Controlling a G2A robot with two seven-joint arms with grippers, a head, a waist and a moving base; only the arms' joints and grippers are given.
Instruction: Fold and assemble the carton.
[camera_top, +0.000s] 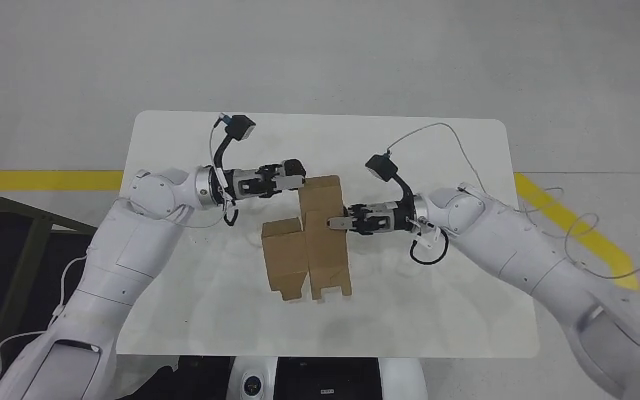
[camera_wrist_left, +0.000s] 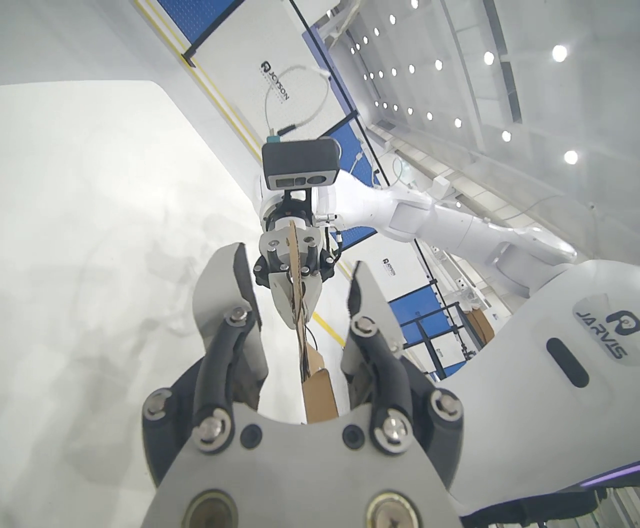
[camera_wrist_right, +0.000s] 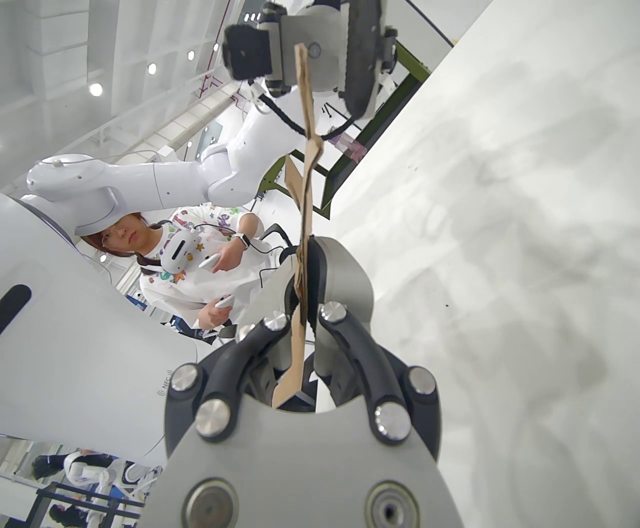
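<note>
**Flattened carton pinched by the right gripper, left gripper open around its far edge**

The carton (camera_top: 310, 245) is a flat brown cardboard blank with its flaps unfolded. In the top view it lies broadside up over the middle of the white table (camera_top: 450, 300). Both wrist views show it edge-on as a thin strip (camera_wrist_left: 320, 395) (camera_wrist_right: 304, 220). I cannot tell whether its near end rests on the table.

The right gripper (camera_top: 345, 221) (camera_wrist_right: 302, 285) meets the carton at its right edge, about halfway along. Its fingers are pressed together on the cardboard, and the left wrist view shows the same pinch from farther off (camera_wrist_left: 295, 310).

The left gripper (camera_top: 300, 180) (camera_wrist_left: 297, 280) sits at the carton's far left corner. Its fingers (camera_wrist_left: 230, 300) are spread wide with the cardboard edge running between them, and neither finger touches it. The right wrist view shows this open spread as well (camera_wrist_right: 305, 50).
</note>
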